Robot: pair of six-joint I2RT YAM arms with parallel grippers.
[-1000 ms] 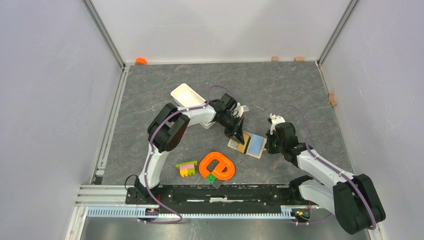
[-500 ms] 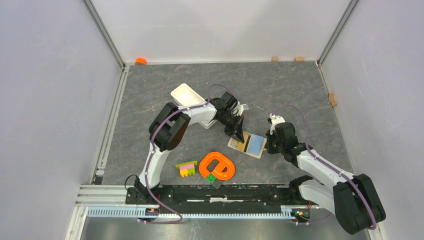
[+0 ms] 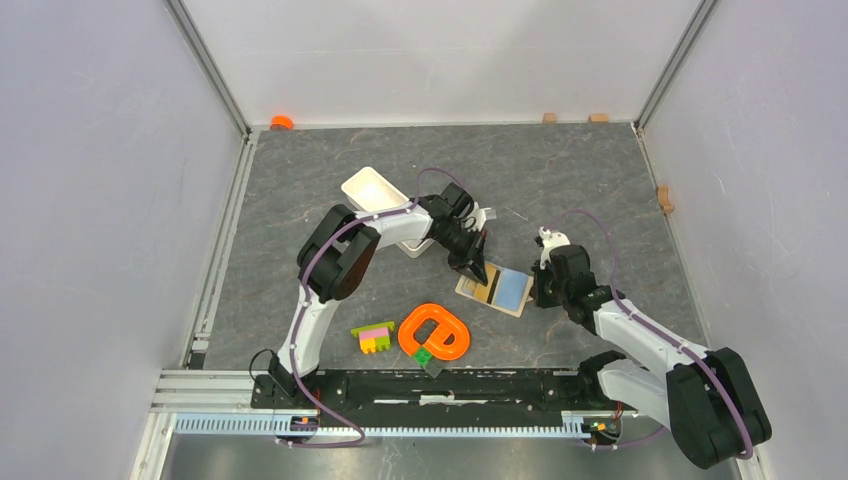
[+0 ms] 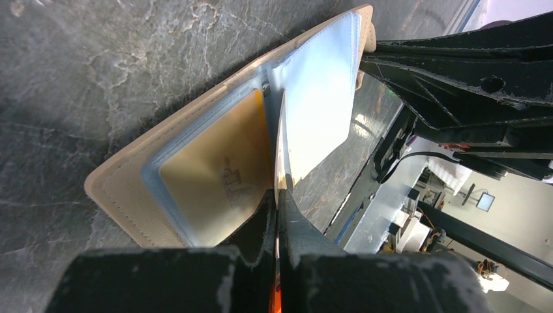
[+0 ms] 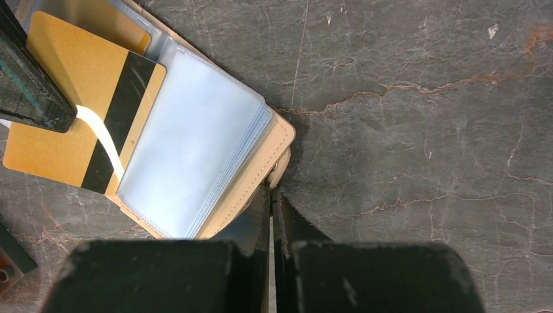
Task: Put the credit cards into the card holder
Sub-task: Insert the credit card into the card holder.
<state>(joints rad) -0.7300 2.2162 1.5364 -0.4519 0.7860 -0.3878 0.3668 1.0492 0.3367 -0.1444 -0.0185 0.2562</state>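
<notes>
L jaws have crept a bit up-left vs 1 s ago, holder unmoved. Likely re-aiming, since the card isn't seated yet. L jaws are clamped on that gold, black-striped card, which is tilted over the open holder mid-counter. R jaws are together, pinching the holder's beige edge. Clear bluish sleeves are fanned open, and a 2nd gold card is already sleeved.

Count on inspection:
- one card holder
- one striped orange-gold card and one sleeved orange-gold card, two in all
- one white tray
- one orange ring
- one brick stack
- three tan blocks
</notes>
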